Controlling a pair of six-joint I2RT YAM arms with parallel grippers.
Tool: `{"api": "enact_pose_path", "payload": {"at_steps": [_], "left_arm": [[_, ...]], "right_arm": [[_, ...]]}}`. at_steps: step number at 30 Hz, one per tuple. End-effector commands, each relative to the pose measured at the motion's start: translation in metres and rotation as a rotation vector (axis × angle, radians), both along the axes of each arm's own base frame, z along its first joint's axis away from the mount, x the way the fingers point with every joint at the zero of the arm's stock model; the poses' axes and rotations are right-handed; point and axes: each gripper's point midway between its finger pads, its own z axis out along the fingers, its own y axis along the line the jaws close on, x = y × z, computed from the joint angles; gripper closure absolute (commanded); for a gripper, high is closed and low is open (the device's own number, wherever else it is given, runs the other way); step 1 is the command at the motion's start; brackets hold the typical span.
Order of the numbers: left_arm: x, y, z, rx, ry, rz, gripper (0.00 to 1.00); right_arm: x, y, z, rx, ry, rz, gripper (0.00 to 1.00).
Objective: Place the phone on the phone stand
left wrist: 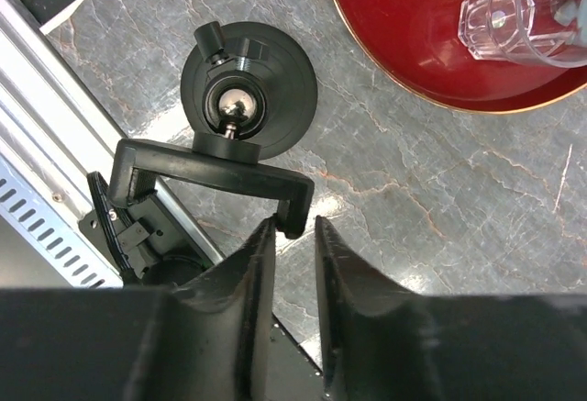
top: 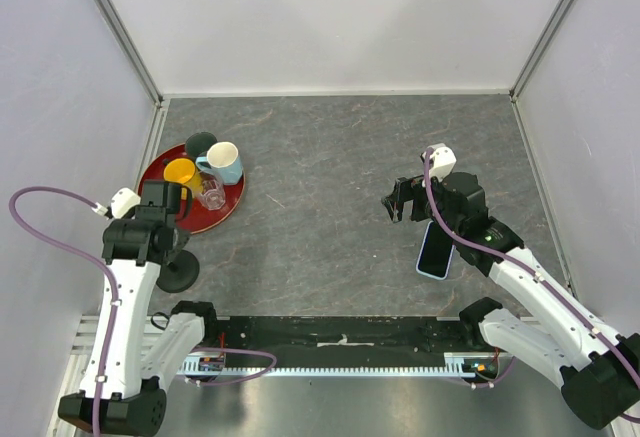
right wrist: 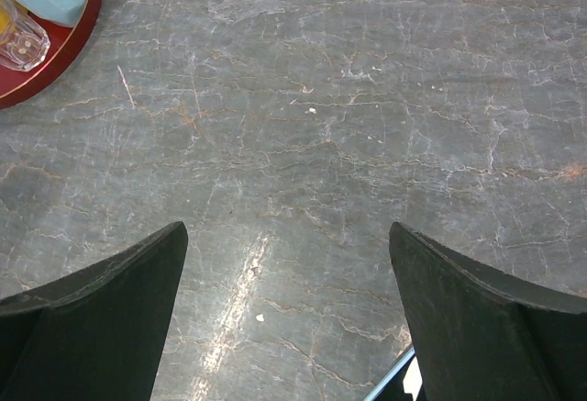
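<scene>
The phone (top: 435, 250), black screen in a light blue case, lies flat on the grey table right of centre; only its blue edge (right wrist: 387, 379) shows at the bottom of the right wrist view. My right gripper (top: 401, 202) is open and empty just above and left of the phone's far end, its jaws wide apart over bare table (right wrist: 286, 228). The black phone stand (top: 178, 273) stands at the near left. In the left wrist view its disc base (left wrist: 248, 84) and cradle (left wrist: 206, 170) show, and my left gripper (left wrist: 294, 223) is shut on the cradle's hooked end.
A red tray (top: 228, 215) at the back left holds a yellow cup (top: 180, 172), a dark cup (top: 200, 143), a light blue mug (top: 226, 162) and a clear glass (top: 212, 195). White walls enclose the table. A black rail (top: 340, 332) runs along the near edge.
</scene>
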Motion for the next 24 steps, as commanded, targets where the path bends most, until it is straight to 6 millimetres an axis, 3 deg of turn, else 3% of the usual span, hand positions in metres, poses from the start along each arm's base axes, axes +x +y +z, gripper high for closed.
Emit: {"api": "enact_pose_path", "payload": {"at_steps": [1, 5, 7, 10, 16, 21, 24], "left_arm": [[-0.031, 0.007, -0.005, 0.015, 0.079, 0.073, 0.79], [-0.033, 0.007, -0.006, 0.016, 0.085, 0.076, 0.88], [-0.032, 0.006, -0.006, 0.011, 0.079, 0.072, 0.97], [-0.029, 0.001, -0.008, -0.013, 0.077, 0.041, 0.98], [0.000, -0.040, -0.007, -0.186, -0.011, -0.163, 0.98], [0.010, -0.074, -0.018, -0.332, -0.016, -0.304, 0.98], [0.014, -0.092, -0.013, -0.418, -0.028, -0.352, 0.98]], "right_arm": [[0.003, 0.000, 0.010, 0.011, -0.021, -0.012, 0.02], [0.002, 0.000, 0.013, 0.015, -0.024, -0.013, 0.02], [0.002, 0.000, 0.014, 0.017, -0.025, -0.012, 0.02], [0.001, 0.000, 0.015, 0.018, -0.024, -0.013, 0.02], [0.001, 0.000, 0.014, 0.027, -0.012, -0.020, 0.02], [0.004, 0.003, 0.014, 0.040, 0.005, -0.026, 0.02], [0.002, 0.003, 0.017, 0.059, 0.004, -0.031, 0.01]]}}
